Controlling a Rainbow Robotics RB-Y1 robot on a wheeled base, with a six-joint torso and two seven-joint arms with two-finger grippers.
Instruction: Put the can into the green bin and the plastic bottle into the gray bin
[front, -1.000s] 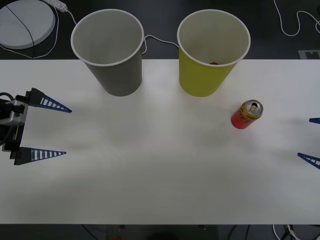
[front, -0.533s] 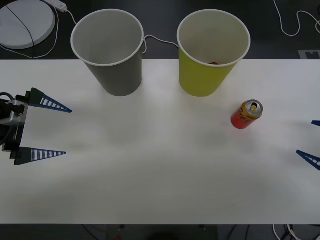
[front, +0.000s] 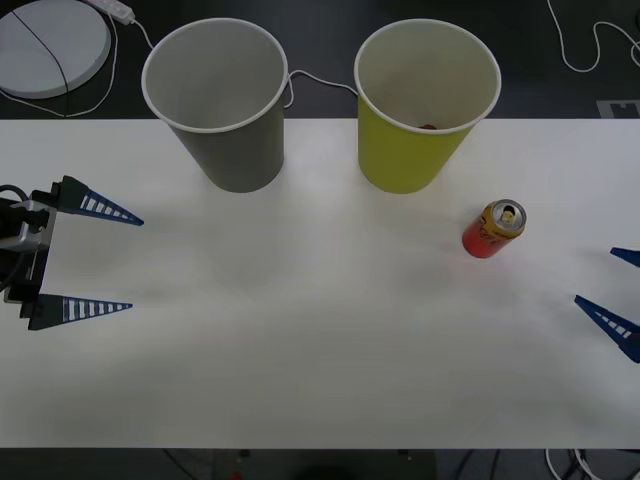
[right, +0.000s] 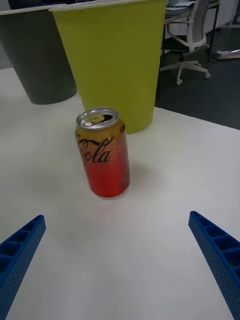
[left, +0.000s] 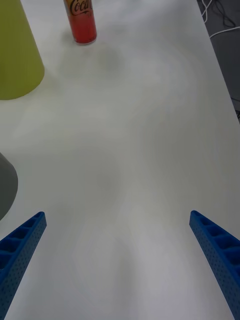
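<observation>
**Front view: both grippers open, can standing on the table**

Front view. The right gripper (front: 612, 292) sits at the right edge of the white table (front: 320, 360), its two blue ribbed fingers spread wide and holding nothing. The can (front: 492, 229) stands upright on the table a short way from this gripper, toward the bins, touched by neither finger. In the right wrist view the can (right: 103, 153) appears ahead of the gap between the spread fingers (right: 217, 255), its gold-silver top up and the tab opening visible, with the green bin (right: 112, 62) directly behind it and the gray bin (right: 35, 57) beside that.

The left gripper (front: 100, 258) lies near the left edge of the table, well apart from the can, its fingers likewise spread and empty. From the left wrist view the can (left: 81, 21) stands far across the bare tabletop, next to the green bin (left: 17, 55).

The green bin (front: 420, 110) and the gray bin (front: 220, 105) stand upright side by side at the far edge of the table, close together but not touching. A small dark red object (front: 428, 127) is just visible inside the green bin at its near rim; what it is cannot be told. The can stands just beside the green bin's base, on the robot's right.
</observation>
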